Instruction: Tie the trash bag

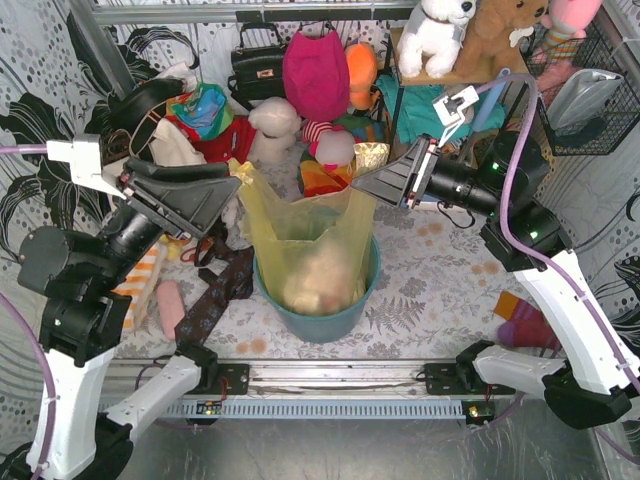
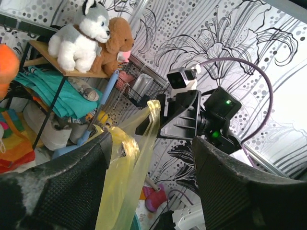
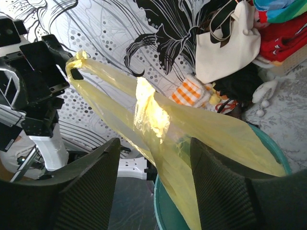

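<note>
The yellow-green trash bag [image 1: 315, 235] sits in the teal round bin [image 1: 320, 318] with its two top corners pulled up and apart. My left gripper [image 1: 222, 205] is open. The bag's left corner hangs against one fingertip [image 2: 106, 140], and the bag [image 2: 129, 163] runs down past it. My right gripper [image 1: 378, 192] is open at the bag's right corner. In the right wrist view the bag [image 3: 158, 120] stretches between the spread fingers [image 3: 96, 172], above the bin's rim [image 3: 165, 211]. The two grippers face each other across the bin.
Plush toys, clothes and a black handbag [image 1: 258, 65] are piled behind the bin. A shelf with stuffed animals [image 1: 440, 30] and a wire basket [image 1: 590, 90] stand at the back right. A white tote bag [image 3: 225, 48] lies on the left, and a striped sock [image 1: 525, 320] on the right.
</note>
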